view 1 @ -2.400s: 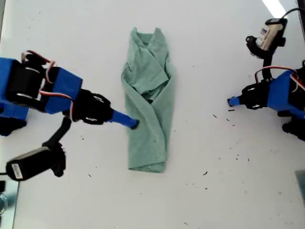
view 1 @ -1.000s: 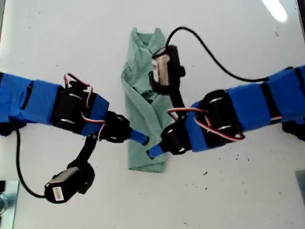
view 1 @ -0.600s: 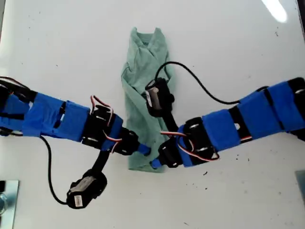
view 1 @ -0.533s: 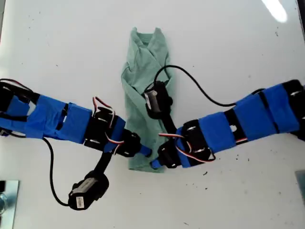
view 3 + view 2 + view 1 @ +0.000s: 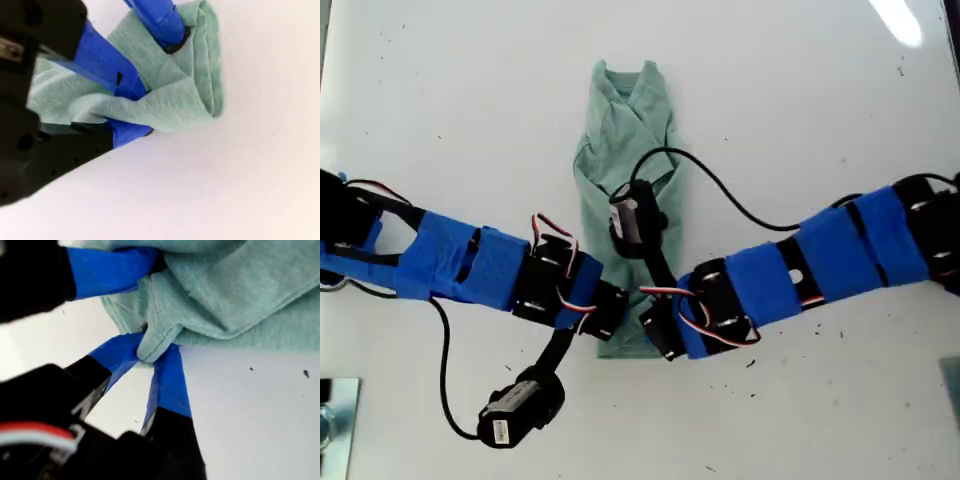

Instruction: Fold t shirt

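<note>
Mid-table (image 5: 800, 100), exterior view: t shirt (image 5: 625, 130), pale green, folded lengthwise into a narrow strip, collar at the far end, hem at the near end under both arms.

At the hem, reached from the exterior view's left: my first gripper (image 5: 152, 352), blue jaws clenched on a bunched corner of cloth, with the cloth lying beyond the tips and bare table beside them.

At the hem, reached from the exterior view's right: my second gripper (image 5: 142, 112), jaws clenched over a rolled fold of the same hem, one above the cloth and one below.

Just beside each other at the hem: the two grippers, each with a blue finger of the other in its wrist view.

Scattered on the table near the second arm: dark specks (image 5: 750, 364).
</note>
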`<act>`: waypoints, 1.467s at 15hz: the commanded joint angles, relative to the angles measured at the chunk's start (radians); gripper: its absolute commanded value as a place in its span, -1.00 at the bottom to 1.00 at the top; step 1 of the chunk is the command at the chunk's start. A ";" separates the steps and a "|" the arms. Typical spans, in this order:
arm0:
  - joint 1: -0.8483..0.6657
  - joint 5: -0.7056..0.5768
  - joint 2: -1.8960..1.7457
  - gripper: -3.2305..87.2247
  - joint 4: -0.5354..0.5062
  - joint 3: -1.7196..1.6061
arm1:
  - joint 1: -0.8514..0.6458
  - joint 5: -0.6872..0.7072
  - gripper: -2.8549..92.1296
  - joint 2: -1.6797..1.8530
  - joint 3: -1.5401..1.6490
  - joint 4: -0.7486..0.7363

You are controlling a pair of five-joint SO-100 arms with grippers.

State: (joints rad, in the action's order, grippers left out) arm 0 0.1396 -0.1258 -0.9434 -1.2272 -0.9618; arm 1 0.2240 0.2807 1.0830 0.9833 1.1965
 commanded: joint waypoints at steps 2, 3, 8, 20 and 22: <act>0.074 -0.060 -0.049 -0.93 0.038 0.075 | 0.058 0.144 -0.95 0.172 -0.055 0.029; 0.095 -0.089 -0.083 -0.93 0.067 0.075 | 0.080 0.189 -0.95 0.236 -0.055 0.026; 0.183 -0.110 -0.224 -0.93 0.117 0.074 | 0.147 0.247 -0.95 0.339 -0.054 0.040; -0.382 -0.255 -0.425 -0.93 -0.078 -0.063 | -0.453 0.534 -0.95 0.572 0.233 -0.032; -0.497 -0.295 -0.431 -0.46 -0.104 -0.074 | -0.595 0.514 -0.49 0.563 0.301 -0.115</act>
State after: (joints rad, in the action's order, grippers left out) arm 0 -0.2761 -0.3820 -1.2901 -1.3192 -1.0446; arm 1 -0.2777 0.7992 1.5677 1.2809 1.1443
